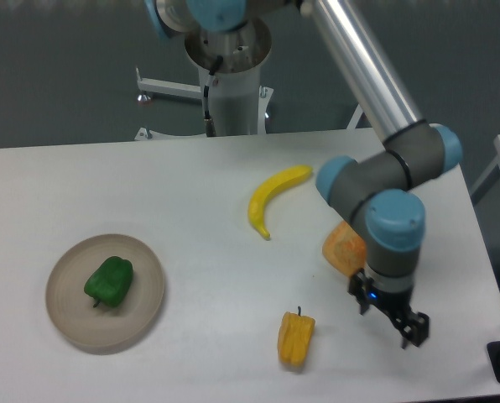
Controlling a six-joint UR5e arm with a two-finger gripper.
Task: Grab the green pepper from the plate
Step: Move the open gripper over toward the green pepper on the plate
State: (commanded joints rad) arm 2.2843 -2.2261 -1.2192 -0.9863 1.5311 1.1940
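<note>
Green pepper resting on the beige plate at table's left, banana mid-table, yellow-orange pepper nearer the front, orange wedge — gripper well right, empty, finger spread unclear.
</note>
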